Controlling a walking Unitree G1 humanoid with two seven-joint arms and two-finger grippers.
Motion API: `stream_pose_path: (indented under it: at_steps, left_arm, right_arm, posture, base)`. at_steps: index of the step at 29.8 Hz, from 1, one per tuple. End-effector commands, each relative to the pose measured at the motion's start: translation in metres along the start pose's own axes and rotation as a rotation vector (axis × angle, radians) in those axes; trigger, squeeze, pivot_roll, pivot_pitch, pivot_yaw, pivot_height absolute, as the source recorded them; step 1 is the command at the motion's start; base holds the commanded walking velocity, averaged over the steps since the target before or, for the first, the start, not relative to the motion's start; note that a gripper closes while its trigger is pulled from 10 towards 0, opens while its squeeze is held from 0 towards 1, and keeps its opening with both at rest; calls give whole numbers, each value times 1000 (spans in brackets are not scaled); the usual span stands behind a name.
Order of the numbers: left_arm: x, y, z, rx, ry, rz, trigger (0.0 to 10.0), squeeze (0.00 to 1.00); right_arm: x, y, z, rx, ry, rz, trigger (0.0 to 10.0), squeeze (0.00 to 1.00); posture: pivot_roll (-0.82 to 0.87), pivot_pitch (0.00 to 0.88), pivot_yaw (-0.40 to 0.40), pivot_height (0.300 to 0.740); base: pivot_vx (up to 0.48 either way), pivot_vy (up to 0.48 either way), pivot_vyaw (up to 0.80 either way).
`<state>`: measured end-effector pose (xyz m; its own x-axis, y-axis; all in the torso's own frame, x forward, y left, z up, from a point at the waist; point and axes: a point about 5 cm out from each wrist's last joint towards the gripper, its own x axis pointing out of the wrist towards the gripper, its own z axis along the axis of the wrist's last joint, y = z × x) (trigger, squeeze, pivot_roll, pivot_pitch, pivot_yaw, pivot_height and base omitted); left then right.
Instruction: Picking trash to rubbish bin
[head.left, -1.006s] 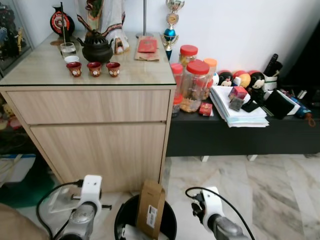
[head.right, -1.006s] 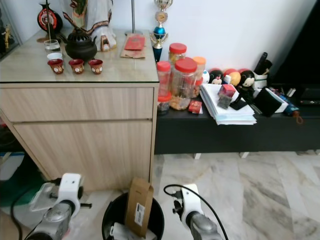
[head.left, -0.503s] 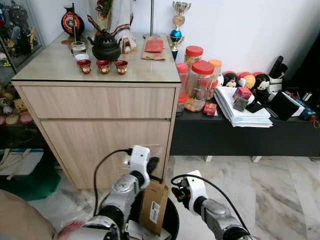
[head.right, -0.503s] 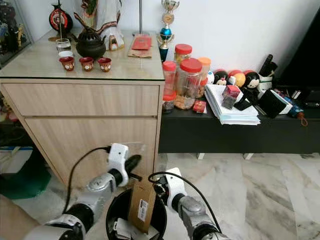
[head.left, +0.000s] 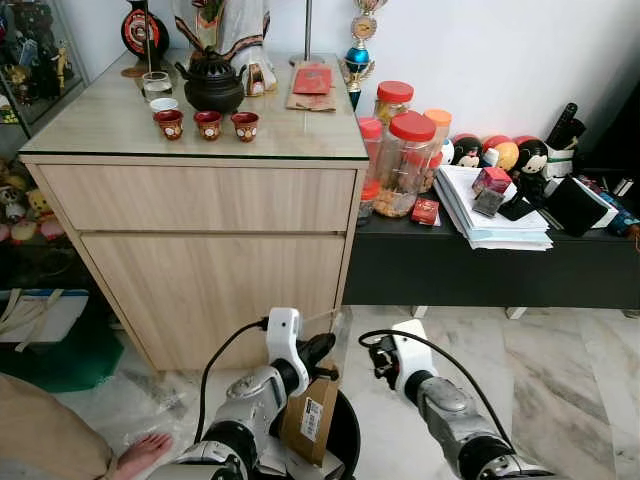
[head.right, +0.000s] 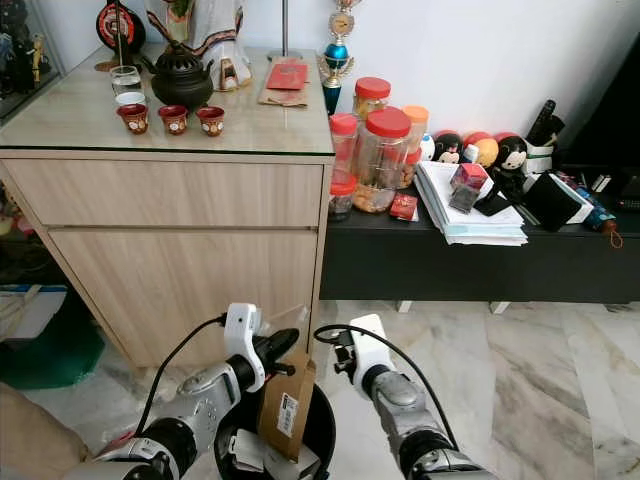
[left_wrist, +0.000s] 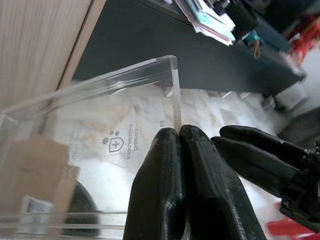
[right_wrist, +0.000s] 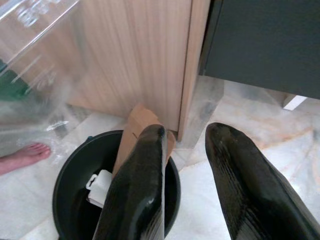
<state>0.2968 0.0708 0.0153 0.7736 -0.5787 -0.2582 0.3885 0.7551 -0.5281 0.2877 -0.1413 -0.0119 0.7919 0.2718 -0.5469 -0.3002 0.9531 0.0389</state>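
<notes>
A black rubbish bin (head.left: 346, 442) stands on the floor in front of the wooden cabinet. A brown cardboard box (head.left: 308, 420) leans upright inside it, beside white scraps. Just above the bin's rim, my left gripper (left_wrist: 178, 132) is shut on the edge of a clear plastic package (left_wrist: 115, 110), also seen as the clear plastic package (head.left: 336, 323). To the right of the bin my right gripper (right_wrist: 187, 132) hangs open with nothing in it, close to the left gripper (head.left: 318, 350).
The wooden cabinet (head.left: 200, 260) rises right behind the bin. A low black bench (head.left: 480, 265) with jars and papers runs to the right. A person's bare foot (head.left: 140, 455) rests on the floor at the left. Marble floor (head.left: 560, 380) stretches to the right.
My left gripper has carried the clear plastic package from low on the left up over the bin. The right gripper has drawn in toward the bin. The camera has shifted too.
</notes>
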Motion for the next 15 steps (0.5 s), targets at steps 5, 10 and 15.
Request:
stream_pose_path:
  at_steps: [5, 10, 15]
  left_arm:
    - [-2, -1, -9, -60, 22, -24, 10000, 0]
    - [-2, -4, -12, -86, 25, -34, 10000, 0]
    - [0, -13, -21, -146, 58, -96, 10000, 0]
  right_arm:
    - [-4, -14, -2, 6, 3, -53, 10000, 0]
    - [-7, -20, -5, 2, 10, -62, 10000, 0]
    - [-11, -31, -6, 6, 11, -91, 10000, 0]
  posture:
    - [-18, 33, -101, 740]
    - [-26, 39, -106, 740]
    - [-41, 54, -111, 740]
  base:
    - [0, 0, 0]
    - [0, 0, 0]
    - [0, 0, 0]
